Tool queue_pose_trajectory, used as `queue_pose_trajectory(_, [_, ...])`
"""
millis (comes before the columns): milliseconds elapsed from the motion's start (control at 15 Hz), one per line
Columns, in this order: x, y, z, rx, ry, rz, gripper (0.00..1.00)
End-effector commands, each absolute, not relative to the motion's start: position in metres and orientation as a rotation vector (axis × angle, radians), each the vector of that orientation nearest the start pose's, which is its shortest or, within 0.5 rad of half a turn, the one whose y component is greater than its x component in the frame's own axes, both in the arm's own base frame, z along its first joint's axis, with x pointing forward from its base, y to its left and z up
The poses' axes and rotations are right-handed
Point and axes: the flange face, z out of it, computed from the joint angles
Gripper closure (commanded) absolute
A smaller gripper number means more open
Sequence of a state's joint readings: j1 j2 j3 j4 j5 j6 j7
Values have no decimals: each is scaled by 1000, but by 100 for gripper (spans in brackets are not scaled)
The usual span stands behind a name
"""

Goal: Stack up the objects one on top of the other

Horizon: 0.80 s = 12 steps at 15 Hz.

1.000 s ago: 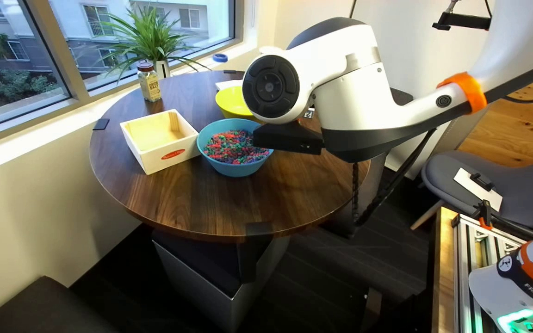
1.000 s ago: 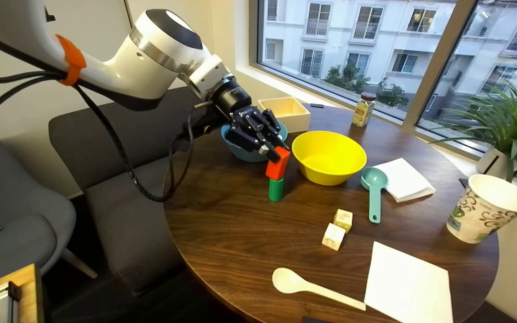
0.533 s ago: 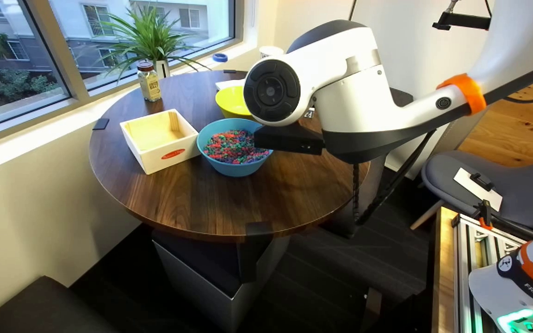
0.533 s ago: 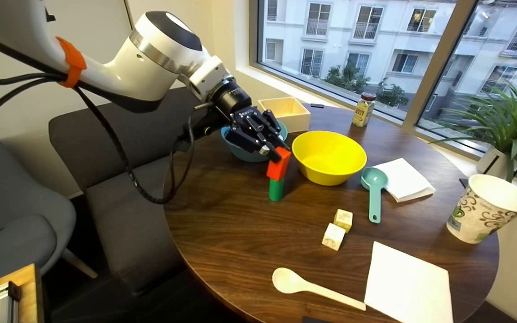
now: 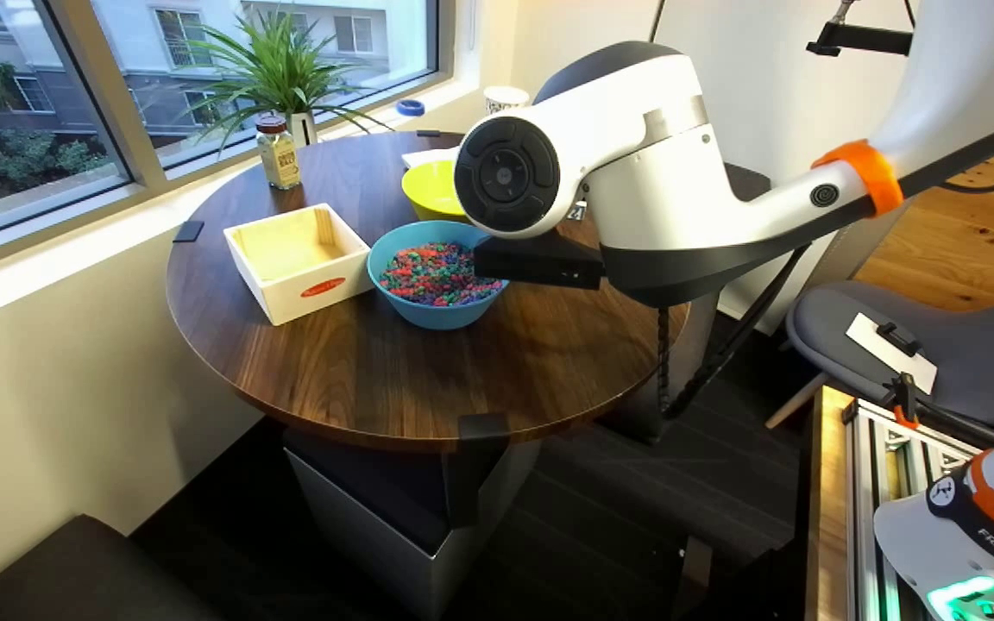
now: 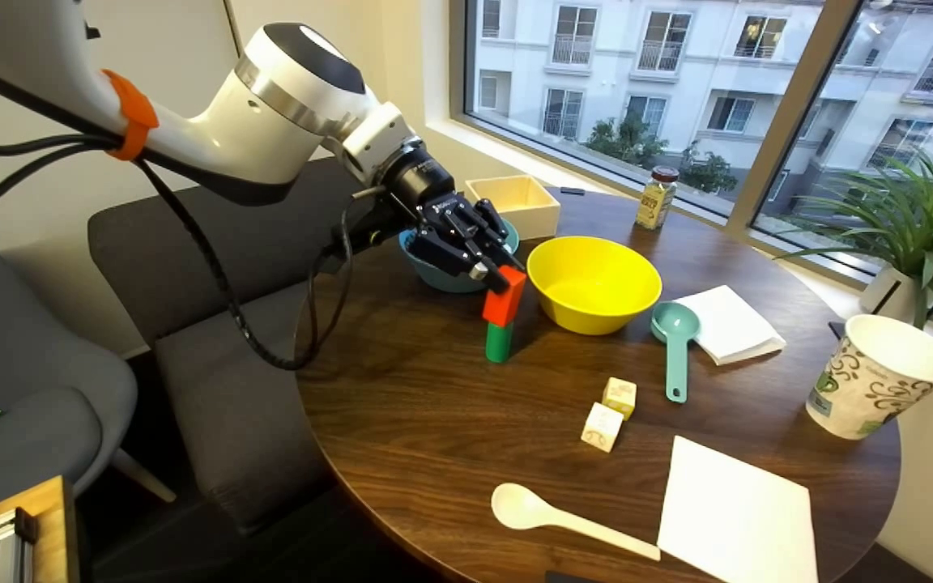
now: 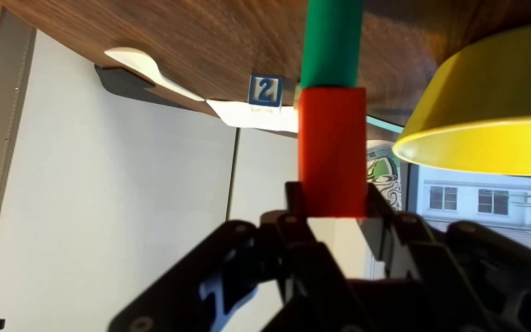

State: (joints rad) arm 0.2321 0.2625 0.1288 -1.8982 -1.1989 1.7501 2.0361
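in an exterior view, the red block [image 6: 504,300] has stayed in place over the green piece [image 6: 499,343]; the pincer [image 6: 509,274] grips its top, the rest hanging to six. in the wrist view it points to twelve, seemingly touching the green piece. in an exterior view, the arm [image 5: 687,198] hides both.

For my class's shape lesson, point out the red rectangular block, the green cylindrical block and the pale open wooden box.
Red rectangular block [image 7: 333,152]: in the wrist view, its broad face.
Green cylindrical block [image 6: 499,344]: in an exterior view, its curved side.
Pale open wooden box [image 5: 292,298]: in an exterior view, its outer wall.
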Motion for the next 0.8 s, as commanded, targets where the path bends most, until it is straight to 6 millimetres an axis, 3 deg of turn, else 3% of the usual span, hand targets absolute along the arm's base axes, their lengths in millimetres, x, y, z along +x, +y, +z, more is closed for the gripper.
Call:
queue_pose_trajectory(0, [586, 127, 375, 1844, -1196, 1100, 41])
queue_pose_trajectory(400, [586, 126, 372, 1845, -1188, 1095, 1])
queue_pose_trajectory(733, [584, 119, 392, 1843, -1208, 1114, 0])
